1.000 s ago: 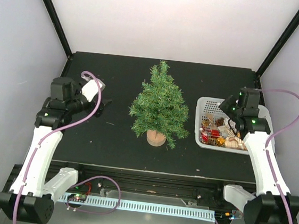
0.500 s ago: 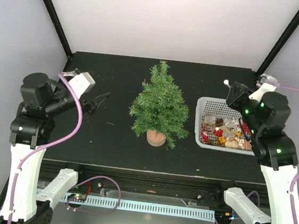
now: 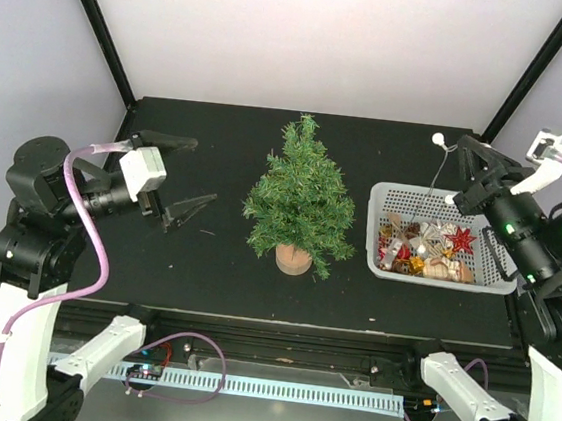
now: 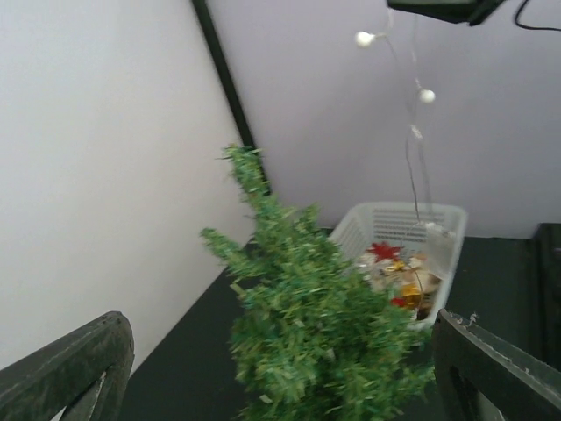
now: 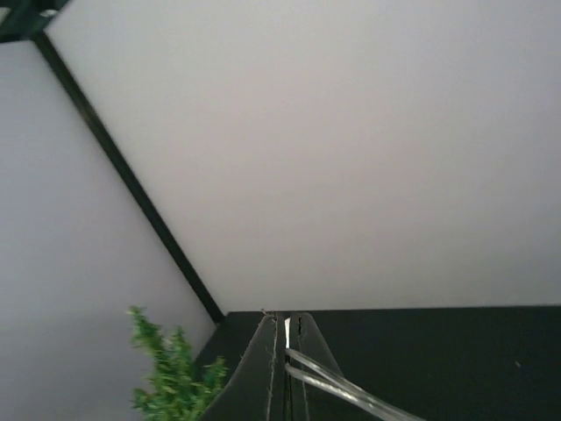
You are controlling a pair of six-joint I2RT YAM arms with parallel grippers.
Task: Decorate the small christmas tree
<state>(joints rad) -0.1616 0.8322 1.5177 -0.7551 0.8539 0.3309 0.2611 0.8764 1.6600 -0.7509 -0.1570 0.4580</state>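
The small christmas tree (image 3: 300, 198) stands upright on its tan wooden base (image 3: 294, 260) in the middle of the black table, with no ornaments on it. My right gripper (image 3: 466, 143) is raised above the basket's far edge and is shut on a thin string of lights (image 3: 438, 172) with white bulbs. The string hangs down into the basket. In the right wrist view the jaws (image 5: 287, 333) pinch the clear wire (image 5: 342, 381). My left gripper (image 3: 203, 172) is open and empty, raised left of the tree. It faces the tree (image 4: 307, 324), and the hanging string (image 4: 408, 149) shows behind it.
A white plastic basket (image 3: 374, 230) right of the tree holds several small ornaments, among them a red star (image 3: 462, 237). It also shows in the left wrist view (image 4: 394, 215). Black frame posts stand at the back corners, with white walls around.
My right gripper rose out of the basket to the upper right, pulling the light string up. My left arm lifted, swung toward the tree, and its gripper stayed wide open.
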